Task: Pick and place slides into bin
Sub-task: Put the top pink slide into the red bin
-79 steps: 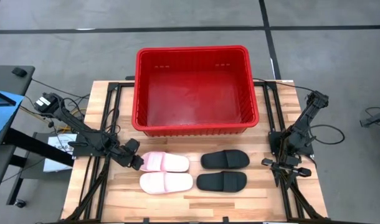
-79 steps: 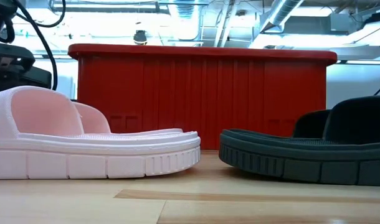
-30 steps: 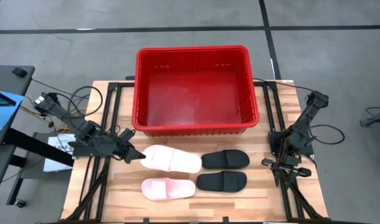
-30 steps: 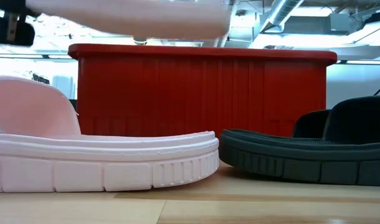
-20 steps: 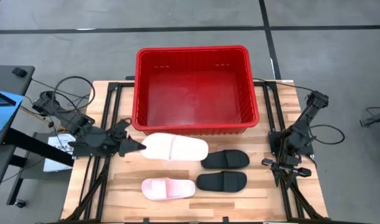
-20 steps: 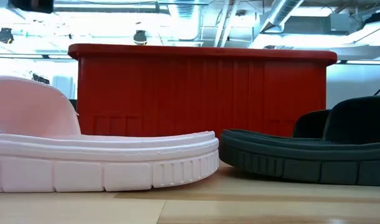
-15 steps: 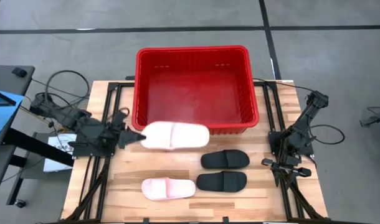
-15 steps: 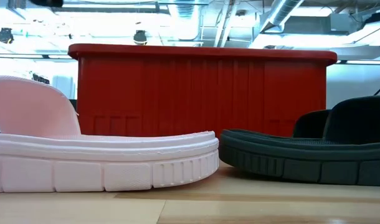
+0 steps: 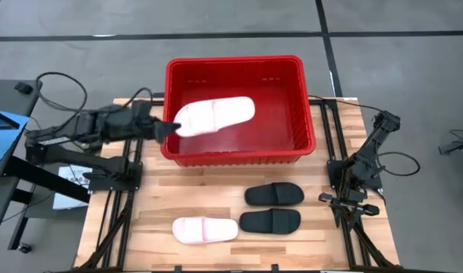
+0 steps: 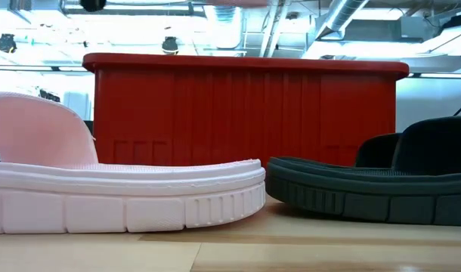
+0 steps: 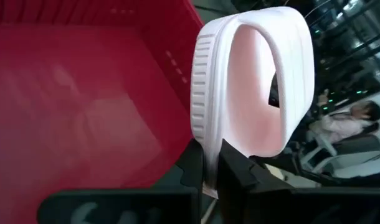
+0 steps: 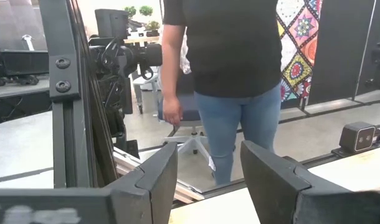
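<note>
The pale pink slide (image 9: 215, 115) has been carried off the surface (image 9: 292, 243) and now hangs over the red bin (image 9: 233, 158), its toe edge pinched between the left gripper (image 9: 168, 127)'s fingers (image 11: 233, 177). Release looks next; one pink slide (image 9: 206, 230) and two black slides (image 9: 272, 207) remain below, while the right gripper (image 12: 205, 168) waits at the surface's right edge, fingers spread.

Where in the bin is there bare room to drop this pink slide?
The bin holds nothing yet; its whole floor is bare. The left gripper holds the pink slide over the left half. The table's front is crowded: pink slide, black slides.
</note>
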Available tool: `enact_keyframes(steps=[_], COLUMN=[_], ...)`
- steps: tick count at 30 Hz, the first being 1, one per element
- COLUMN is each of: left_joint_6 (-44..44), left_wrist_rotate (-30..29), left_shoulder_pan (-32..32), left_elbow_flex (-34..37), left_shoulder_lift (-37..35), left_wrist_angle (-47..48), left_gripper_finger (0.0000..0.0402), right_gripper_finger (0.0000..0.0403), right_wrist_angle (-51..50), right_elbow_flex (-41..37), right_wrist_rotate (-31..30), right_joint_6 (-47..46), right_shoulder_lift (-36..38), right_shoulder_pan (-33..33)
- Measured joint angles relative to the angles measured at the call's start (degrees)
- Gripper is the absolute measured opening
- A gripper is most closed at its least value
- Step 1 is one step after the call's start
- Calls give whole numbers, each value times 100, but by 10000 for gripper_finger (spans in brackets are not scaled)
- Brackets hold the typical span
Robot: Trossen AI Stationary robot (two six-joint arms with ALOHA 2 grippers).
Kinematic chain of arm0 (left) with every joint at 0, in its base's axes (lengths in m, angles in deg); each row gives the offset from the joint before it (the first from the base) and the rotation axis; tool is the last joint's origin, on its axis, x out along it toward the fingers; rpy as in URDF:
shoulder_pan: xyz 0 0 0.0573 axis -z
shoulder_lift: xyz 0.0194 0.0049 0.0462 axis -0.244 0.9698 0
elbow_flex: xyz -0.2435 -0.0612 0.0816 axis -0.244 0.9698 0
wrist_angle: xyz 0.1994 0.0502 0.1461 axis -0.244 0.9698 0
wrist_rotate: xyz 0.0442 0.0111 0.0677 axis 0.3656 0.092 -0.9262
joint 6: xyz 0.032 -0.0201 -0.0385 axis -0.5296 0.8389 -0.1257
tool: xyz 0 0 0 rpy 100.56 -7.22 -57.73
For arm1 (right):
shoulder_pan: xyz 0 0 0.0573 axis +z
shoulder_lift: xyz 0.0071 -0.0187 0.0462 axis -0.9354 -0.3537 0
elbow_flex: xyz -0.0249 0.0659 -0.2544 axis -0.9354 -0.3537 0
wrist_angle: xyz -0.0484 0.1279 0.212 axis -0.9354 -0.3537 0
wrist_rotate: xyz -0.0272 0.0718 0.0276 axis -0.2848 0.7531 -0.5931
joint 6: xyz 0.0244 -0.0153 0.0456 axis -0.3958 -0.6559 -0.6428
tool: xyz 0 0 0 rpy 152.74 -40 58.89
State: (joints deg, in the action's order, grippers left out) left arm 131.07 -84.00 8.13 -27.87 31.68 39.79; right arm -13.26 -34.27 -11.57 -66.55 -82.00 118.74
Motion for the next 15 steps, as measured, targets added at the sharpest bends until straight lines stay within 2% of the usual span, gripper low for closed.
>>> enact_keyframes(steps=[4, 9, 12, 15], left_joint_6=[-474, -1083, -1454, -1876], left_wrist_rotate=[673, 1167, 1173, 1022], left_shoulder_pan=[-730, -1288, -1546, -1861], left_elbow_flex=[-458, -1179, -1742, -2371], left_shoulder_lift=[622, 1480, 1943, 2394], left_wrist_angle=[-7, 25, 376, 1121], left_gripper_finger=[7, 6, 6, 6], right_gripper_finger=[169, 166, 167, 169], right_wrist_angle=[0, 0, 2, 2], right_elbow_flex=[-1, 0, 0, 0], right_wrist_rotate=[0, 0, -1, 0], right_joint_6=[1, 0, 1, 0], right_shoulder_lift=[0, 2, 2, 2], right_shoulder_pan=[2, 2, 2, 2])
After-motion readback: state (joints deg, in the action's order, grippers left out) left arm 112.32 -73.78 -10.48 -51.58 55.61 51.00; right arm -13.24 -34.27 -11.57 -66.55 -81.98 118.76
